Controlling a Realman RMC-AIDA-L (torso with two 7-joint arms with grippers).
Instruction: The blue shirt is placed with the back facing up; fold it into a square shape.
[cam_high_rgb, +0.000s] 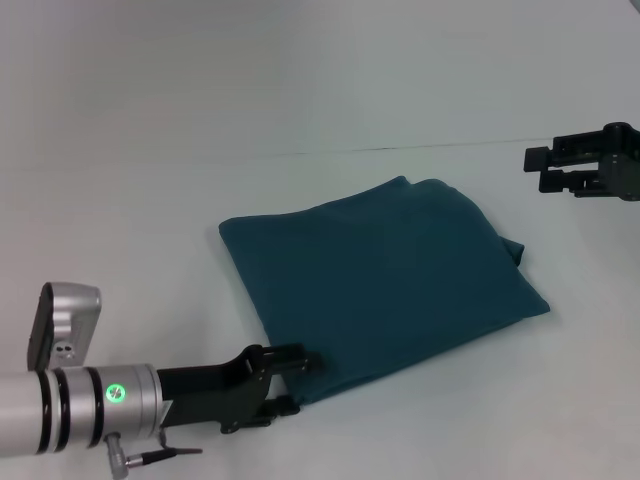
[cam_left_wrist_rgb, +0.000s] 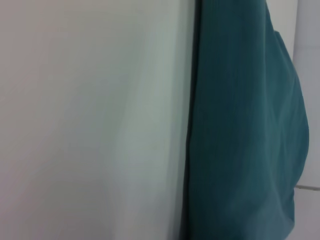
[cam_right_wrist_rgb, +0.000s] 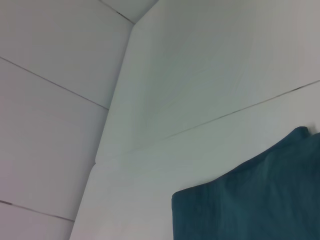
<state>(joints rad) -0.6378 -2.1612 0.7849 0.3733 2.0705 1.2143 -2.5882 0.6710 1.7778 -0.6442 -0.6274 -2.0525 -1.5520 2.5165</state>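
The left gripper (cam_high_rgb: 290, 382) is sitting low near the desk's (cam_high_rgb: 120, 180) front edge, its jaws parted wide with the tips right at the near corner of the blue shirt (cam_high_rgb: 385, 285); whether cloth is lying between them I cannot tell. The shirt is lying mid-desk, already folded into a rough, tilted square, several layers thick. It looks soft, light and limp, likely to sag and slide apart unless pinched through all layers at a corner or folded edge. Far right, the right gripper (cam_high_rgb: 545, 170) is hovering above the desk, well apart from the shirt, with its fingers narrowly open and holding nothing.
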